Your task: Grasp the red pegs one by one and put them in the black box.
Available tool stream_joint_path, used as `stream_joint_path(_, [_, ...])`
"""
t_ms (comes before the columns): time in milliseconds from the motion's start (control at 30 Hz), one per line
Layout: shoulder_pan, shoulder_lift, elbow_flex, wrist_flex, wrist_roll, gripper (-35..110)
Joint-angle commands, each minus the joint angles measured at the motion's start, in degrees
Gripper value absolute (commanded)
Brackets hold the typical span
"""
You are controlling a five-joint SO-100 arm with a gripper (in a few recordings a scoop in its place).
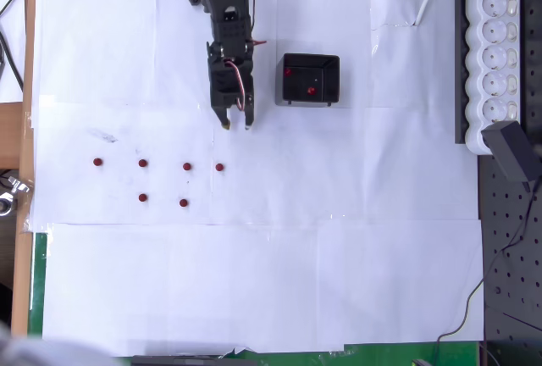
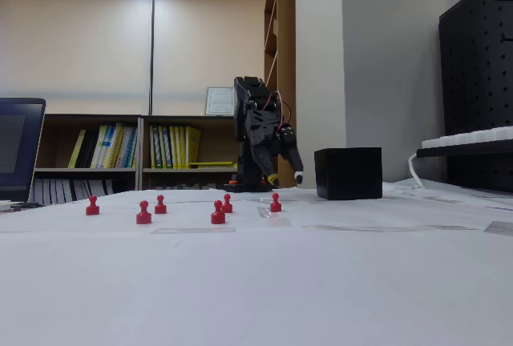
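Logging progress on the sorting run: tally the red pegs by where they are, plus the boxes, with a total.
Red pegs on the paper: 6
Red pegs in the black box: 2
Black box: 1
Total: 9

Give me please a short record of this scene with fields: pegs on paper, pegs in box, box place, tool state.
pegs on paper: six red pegs, standing apart in two rows
pegs in box: two
box place: black box right of the arm in the overhead view
tool: tool above the paper, beside the box, holding nothing; open or shut unclear
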Motion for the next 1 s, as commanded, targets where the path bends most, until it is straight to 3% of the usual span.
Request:
stream_joint_path(0, [0.53, 4.39, 2.55, -6.33, 0.09, 14])
stream_joint_path(167, [2.64, 9.4, 2.9, -13.54, 0.0, 14])
stream_joint_path(967, [3.25, 25.93, 14.5, -23.47, 0.7, 14])
